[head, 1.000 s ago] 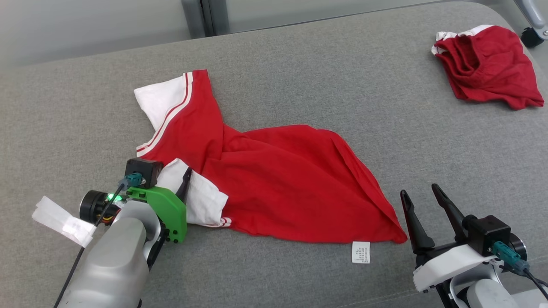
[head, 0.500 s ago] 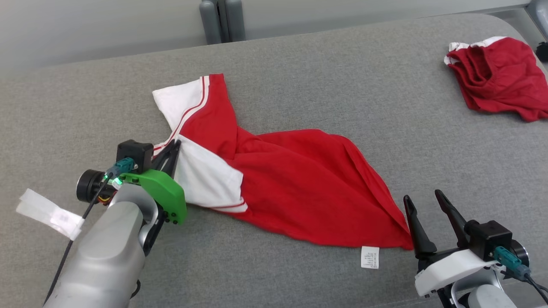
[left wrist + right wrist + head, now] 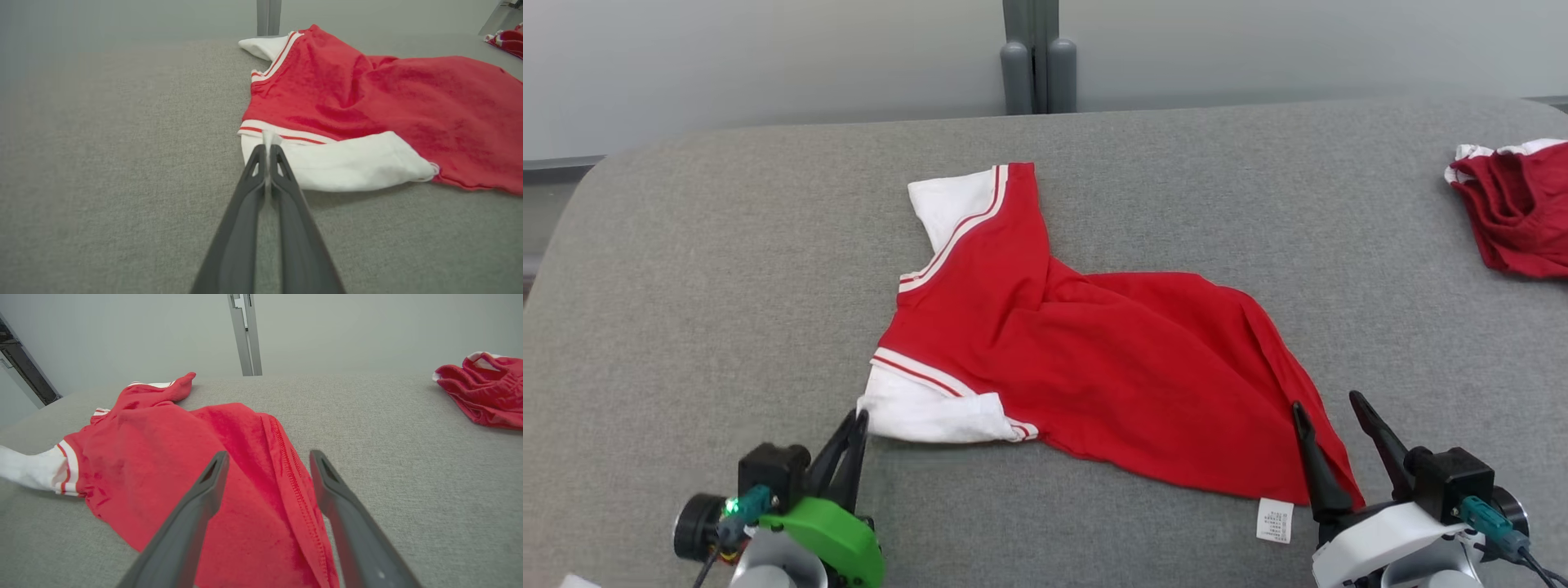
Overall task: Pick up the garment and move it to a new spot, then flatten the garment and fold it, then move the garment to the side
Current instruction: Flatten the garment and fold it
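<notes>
A: So, what has the left gripper (image 3: 856,418) got?

B: Its two dark fingers are pressed together on the edge of the nearer white sleeve (image 3: 931,412) of the red cotton shirt with white, red-striped sleeves (image 3: 1111,359). A sliver of white cloth shows between the tips in the left wrist view.

A: And the shirt itself?

B: It lies spread and wrinkled on the grey fabric-covered surface (image 3: 727,286), stretching ahead of those closed jaws and off to their right, as far as the right gripper (image 3: 1325,401).

A: Is that one gripping?

B: No. Its jaws stand wide apart and hold nothing; the shirt's stitched hem runs between and under them. A small white care label (image 3: 1275,520) lies just beside its left finger. A crumpled red garment (image 3: 1515,220) sits well apart, ahead and to the right of them.
</notes>
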Available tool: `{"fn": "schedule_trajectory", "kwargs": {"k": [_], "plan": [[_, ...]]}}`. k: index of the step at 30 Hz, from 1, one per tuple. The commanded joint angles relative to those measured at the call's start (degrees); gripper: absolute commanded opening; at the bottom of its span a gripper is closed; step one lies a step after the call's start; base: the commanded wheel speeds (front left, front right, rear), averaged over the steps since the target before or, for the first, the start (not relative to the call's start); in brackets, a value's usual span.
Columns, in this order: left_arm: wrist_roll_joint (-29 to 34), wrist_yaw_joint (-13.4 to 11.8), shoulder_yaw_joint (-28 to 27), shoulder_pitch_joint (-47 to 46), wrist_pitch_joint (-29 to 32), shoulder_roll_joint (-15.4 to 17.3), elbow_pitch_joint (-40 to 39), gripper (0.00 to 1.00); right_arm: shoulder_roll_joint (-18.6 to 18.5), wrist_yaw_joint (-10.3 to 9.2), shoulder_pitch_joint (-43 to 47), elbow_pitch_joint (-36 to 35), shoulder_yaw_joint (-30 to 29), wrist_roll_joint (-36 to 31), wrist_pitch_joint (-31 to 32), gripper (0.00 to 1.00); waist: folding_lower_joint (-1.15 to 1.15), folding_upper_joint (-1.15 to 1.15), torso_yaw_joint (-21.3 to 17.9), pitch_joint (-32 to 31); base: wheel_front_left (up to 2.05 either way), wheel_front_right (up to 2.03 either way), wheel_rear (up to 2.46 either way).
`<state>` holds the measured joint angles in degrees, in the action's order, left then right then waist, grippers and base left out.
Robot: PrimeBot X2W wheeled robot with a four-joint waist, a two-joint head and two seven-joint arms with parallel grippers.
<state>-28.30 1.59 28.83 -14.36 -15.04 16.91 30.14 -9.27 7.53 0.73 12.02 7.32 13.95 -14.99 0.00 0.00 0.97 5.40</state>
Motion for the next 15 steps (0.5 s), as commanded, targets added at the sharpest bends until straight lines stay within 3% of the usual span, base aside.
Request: {"fn": "schedule_trajectory", "kwargs": {"k": [1, 9, 10, 11, 12, 15], "plan": [[-0.4, -0.6, -0.5, 2.4, -0.1, -0.2, -0.9, 0.0, 0.0, -0.1, 0.5, 0.1, 0.0, -0.2, -0.3, 1.0, 0.0, 0.0, 1.2, -0.9, 0.0, 0.0, 0.0], [-2.0, -1.7, -2.5, 11.7, -0.1, -2.0, -2.6, 0.0, -0.4, -0.1, 1.0, 0.6, 0.0, 0.2, -0.3, 1.0, 0.0, 0.0, 0.9, -1.9, 0.0, 0.0, 0.0], [-1.9, -1.8, -2.6, 12.2, -0.1, -2.1, -2.5, 0.19, -0.4, -0.1, 1.2, 0.6, -0.1, 0.2, -0.3, 1.0, 0.0, 0.0, 0.9, -2.0, 0.0, 0.0, 0.0], [-1.7, -1.7, -3.0, 12.6, -0.1, -2.2, -2.5, 0.72, -0.4, -0.1, 1.3, 0.6, -0.1, 0.2, -0.3, 1.0, 0.0, 0.0, 0.8, -2.1, 0.0, 0.0, 0.0], [-1.5, -1.7, -3.5, 12.7, -0.1, -2.4, -2.9, 1.0, -0.4, -0.1, 1.4, 0.7, -0.2, 0.3, -0.3, 1.0, 0.0, 0.0, 0.8, -2.3, 0.0, 0.0, 0.0], [-0.5, -1.7, -5.5, 13.2, -0.1, -2.9, -4.2, 1.0, -0.5, -0.1, 1.6, 0.9, -0.2, 0.2, -0.3, 1.0, 0.0, 0.0, 0.7, -2.9, 0.0, 0.0, 0.0]]}}
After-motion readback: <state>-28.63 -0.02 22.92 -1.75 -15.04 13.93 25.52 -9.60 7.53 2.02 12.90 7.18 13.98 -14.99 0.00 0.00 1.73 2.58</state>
